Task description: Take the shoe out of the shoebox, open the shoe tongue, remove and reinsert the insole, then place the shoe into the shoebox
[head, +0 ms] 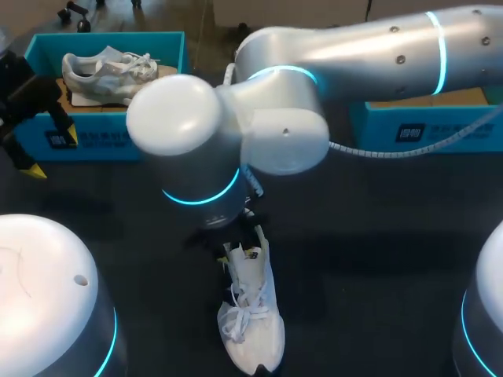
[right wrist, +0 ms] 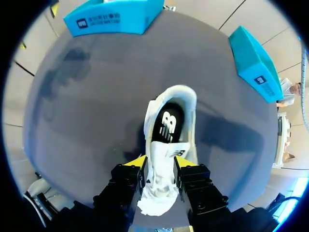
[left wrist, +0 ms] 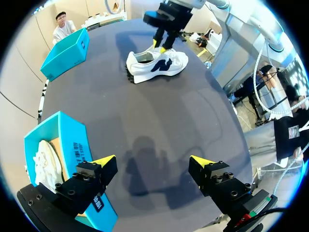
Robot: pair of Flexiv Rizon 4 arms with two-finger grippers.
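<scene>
White mesh and smooth leather-like panels make up the sneaker (head: 251, 314), which is set upright on its sole on the dark, matte worktop (head: 377, 275), toe toward the near edge and knotted laces bunched over the forefoot. In the right wrist view a black insole (right wrist: 166, 126) with a pale mark is seen through the oval, padded collar. The soft white tongue (right wrist: 161, 150) is pinched between the two yellow-tipped fingers of the right pincer (right wrist: 161, 163), which is clenched on the sneaker from both sides at that spot. From overhead this pincer is hidden under the rounded, silver-grey joints of the right arm (head: 354, 47), ringed with cyan light.

The left pincer (left wrist: 152, 162) is held released, its blocky black fingers spread wide above bare worktop, well apart from the sneaker. Just beside its left finger a rectangular teal cardboard shoebox (left wrist: 72, 140) stands open, and a second white shoe (left wrist: 46, 164) is laid inside on brown lining. Another teal box (head: 424, 129) of the same flat-sided shape is placed at the far right of the worktop.
</scene>
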